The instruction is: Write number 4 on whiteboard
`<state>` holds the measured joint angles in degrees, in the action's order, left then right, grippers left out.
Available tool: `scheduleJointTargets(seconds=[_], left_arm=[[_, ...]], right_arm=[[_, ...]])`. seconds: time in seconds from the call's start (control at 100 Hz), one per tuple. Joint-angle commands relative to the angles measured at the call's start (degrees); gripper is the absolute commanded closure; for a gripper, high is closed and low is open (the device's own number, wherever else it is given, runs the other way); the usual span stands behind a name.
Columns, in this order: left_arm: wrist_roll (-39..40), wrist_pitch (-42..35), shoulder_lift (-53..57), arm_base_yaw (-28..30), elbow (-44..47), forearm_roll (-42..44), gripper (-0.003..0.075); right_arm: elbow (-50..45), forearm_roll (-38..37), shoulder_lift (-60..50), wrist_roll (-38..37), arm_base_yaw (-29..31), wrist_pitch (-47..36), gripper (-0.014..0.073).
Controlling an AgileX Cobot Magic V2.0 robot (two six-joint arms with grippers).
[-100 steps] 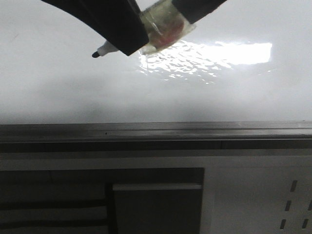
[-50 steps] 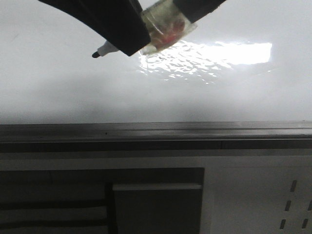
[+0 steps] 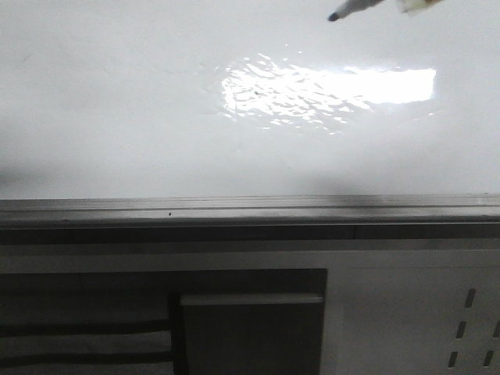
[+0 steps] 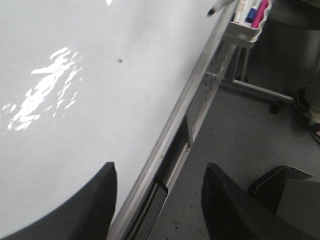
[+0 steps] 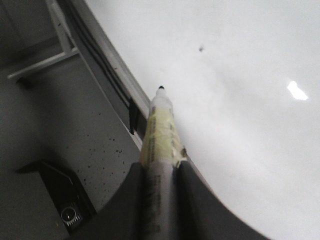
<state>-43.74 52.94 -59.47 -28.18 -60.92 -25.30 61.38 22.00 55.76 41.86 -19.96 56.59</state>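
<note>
the right end effector [image 5: 159,175] is clamped on a marker [image 5: 160,125] (tip off the whiteboard [image 3: 117,117]); the left end effector [image 4: 157,200] gapes empty; no number 4 visible, only a small dot [image 4: 121,60].

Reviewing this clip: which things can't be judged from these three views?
- Any written 4: only a tiny dark speck shows on the glossy white-grey whiteboard; too small to read.
- Right gripper in the front view: cut off by the top edge; only the tape-wrapped black-tipped marker shows.
- Coloured items in the white tray: cut by the left wrist view's edge.
</note>
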Motion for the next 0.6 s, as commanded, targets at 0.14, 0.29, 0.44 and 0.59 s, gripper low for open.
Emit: scheduleJointTargets(seconds=[0.14,0.29,0.44,0.59], left_arm=[[1.37,-10.75,11.87,7.73,10.99,-7.79,0.0367],[1.37,-15.14,14.85,8.46,15.87,-7.77,0.0367],[1.37,-16.15,14.84,8.46,16.25,-7.77,0.0367],[1.37,-17.6,14.68,8.46,16.25,-7.91,0.0367]], right_arm=[[-9.06,0.38,-5.86,-8.21,2.77,-8.14,0.0646],[-9.42,4.09,-5.86,-8.21,2.77,-9.77,0.0646],[-8.34,8.67,-4.81,-8.21,2.77,-11.24,0.0646],[-0.25,5.75,0.99,-8.88,2.77,-2.02,0.0646]])
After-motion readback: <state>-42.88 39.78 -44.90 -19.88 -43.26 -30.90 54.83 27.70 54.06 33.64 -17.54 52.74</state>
